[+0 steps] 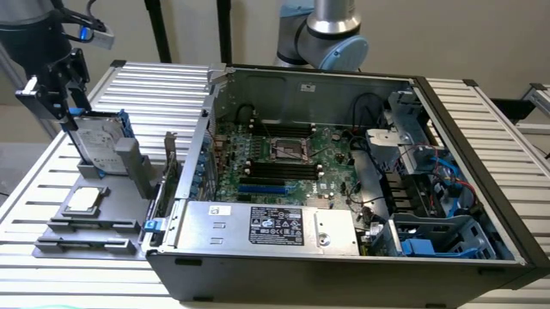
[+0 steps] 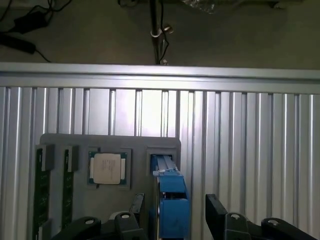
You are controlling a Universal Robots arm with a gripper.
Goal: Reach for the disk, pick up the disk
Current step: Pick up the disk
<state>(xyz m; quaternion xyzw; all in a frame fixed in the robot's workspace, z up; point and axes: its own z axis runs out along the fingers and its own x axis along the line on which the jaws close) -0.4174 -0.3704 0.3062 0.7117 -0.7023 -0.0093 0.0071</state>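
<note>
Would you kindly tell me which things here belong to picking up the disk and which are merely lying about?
Job: disk; pincer, open over it.
Lying about: chip; grey holder; computer case; circuit board.

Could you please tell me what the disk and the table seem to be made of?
Seemingly the disk is metal: dull silver-grey body; its white label looks paper, its blue edge frame plastic. Below, the table is probably aluminium: pale ribbed slats with soft glare.
</note>
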